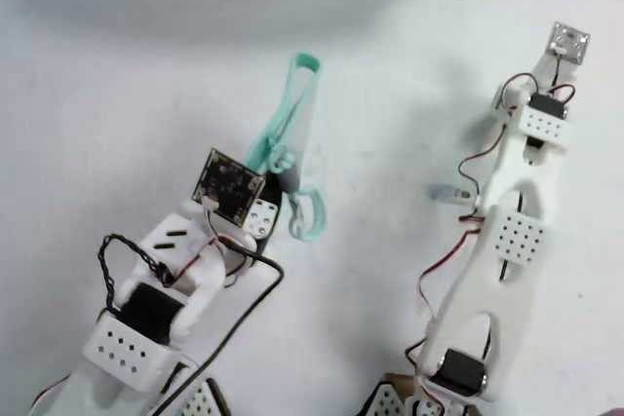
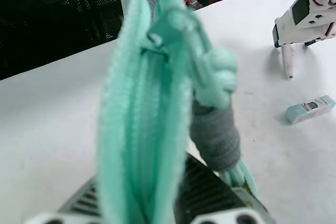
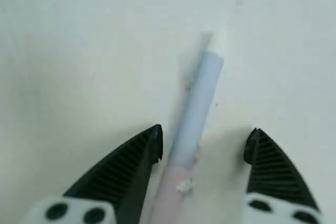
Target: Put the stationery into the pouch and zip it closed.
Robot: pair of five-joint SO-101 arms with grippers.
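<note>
My left gripper (image 1: 280, 185) is shut on the mint green zip pouch (image 1: 292, 133) and holds it off the white table. In the left wrist view the pouch (image 2: 142, 129) stands edge-on above the gripper (image 2: 157, 205), zipper pull (image 2: 157, 38) near its far end, with a grey and mint tassel (image 2: 215, 135) beside it. My right gripper (image 3: 206, 137) is open, its jaws standing either side of a pale blue and pink pen (image 3: 195, 114) lying on the table. In the left wrist view that gripper (image 2: 278, 34) shows far off, over the pen (image 2: 287, 59).
A small light blue eraser box (image 2: 310, 109) lies on the table (image 1: 117, 94) between the two arms, also seen beside the right arm (image 1: 444, 192). Black cables (image 1: 234, 314) trail from the left arm. Dark clutter lies past the table's far edge.
</note>
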